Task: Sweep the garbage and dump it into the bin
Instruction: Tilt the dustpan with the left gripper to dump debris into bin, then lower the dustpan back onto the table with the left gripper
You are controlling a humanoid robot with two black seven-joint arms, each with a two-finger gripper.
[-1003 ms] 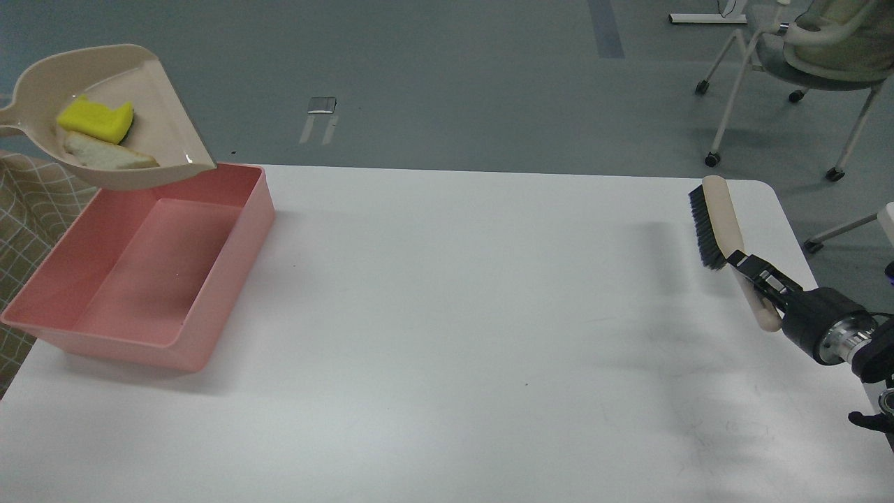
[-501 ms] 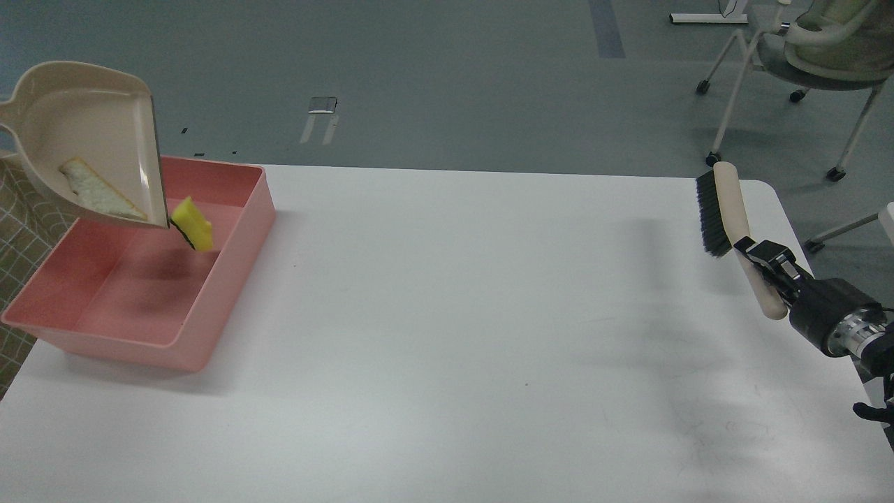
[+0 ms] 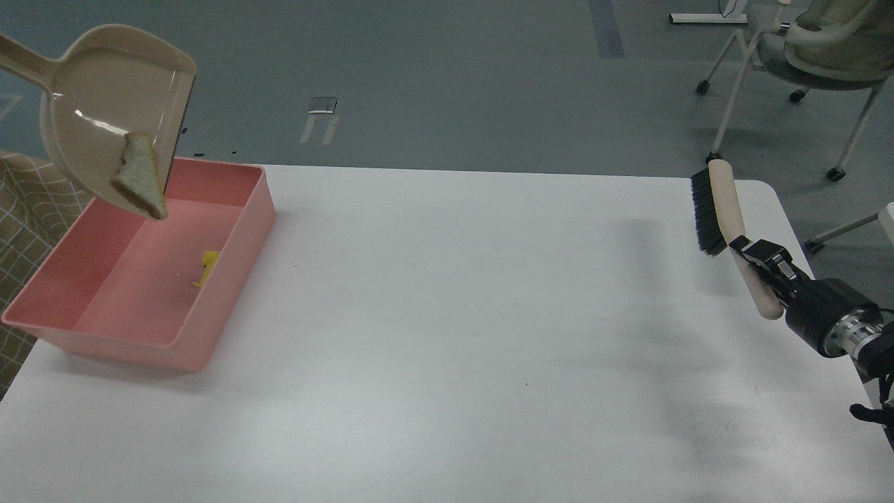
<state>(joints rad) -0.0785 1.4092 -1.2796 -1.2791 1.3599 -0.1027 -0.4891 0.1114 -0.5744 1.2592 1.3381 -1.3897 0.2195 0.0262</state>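
Note:
The pink bin (image 3: 230,279) stands on the white table at the left. The beige dustpan (image 3: 105,119) hangs tilted steeply above its far left part, handle running off the left edge. The pale bread-like slice (image 3: 142,178) is sliding off the dustpan's lip over the bin. The yellow sponge piece (image 3: 207,268) lies inside the bin against its right wall. My left gripper is out of view. My right gripper (image 3: 758,262) is shut on the handle of the beige black-bristled brush (image 3: 719,209), held above the table's right edge.
The white table (image 3: 454,335) fills the lower part of the view. An office chair (image 3: 803,63) stands on the grey floor at the back right. A checked cloth (image 3: 28,202) shows at the left edge behind the bin.
The dustpan tipped steeper and rose. The yellow sponge fell out of it into the bin. The bread slice slid to the dustpan's lip. The right gripper with the brush barely shifted.

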